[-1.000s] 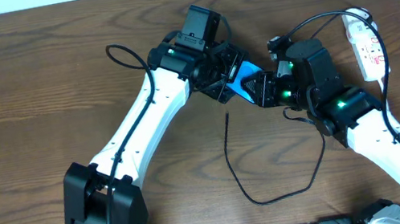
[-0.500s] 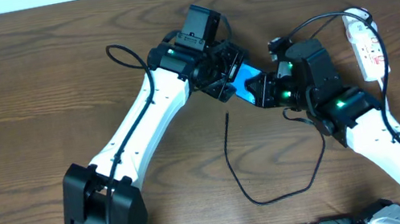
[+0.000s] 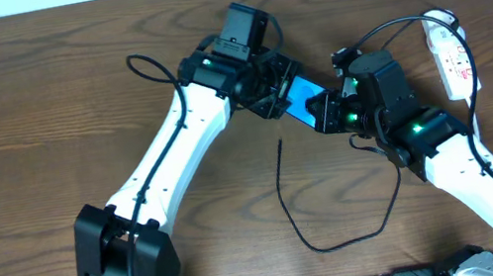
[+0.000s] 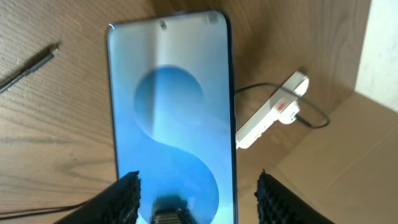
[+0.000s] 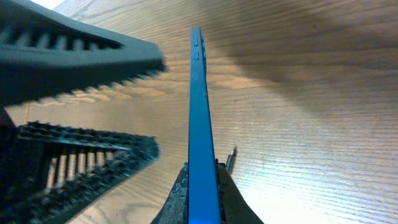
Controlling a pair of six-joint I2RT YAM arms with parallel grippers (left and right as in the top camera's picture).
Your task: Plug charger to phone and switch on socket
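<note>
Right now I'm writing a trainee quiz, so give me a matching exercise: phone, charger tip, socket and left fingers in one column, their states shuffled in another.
1 phone
2 charger tip
3 socket
4 left fingers

A lying loose on the table
B spread open on either side of the phone
C pinched on edge by the right fingers
D at the table's right, held by no fingers

Pairs: 1-C, 2-A, 3-D, 4-B
</note>
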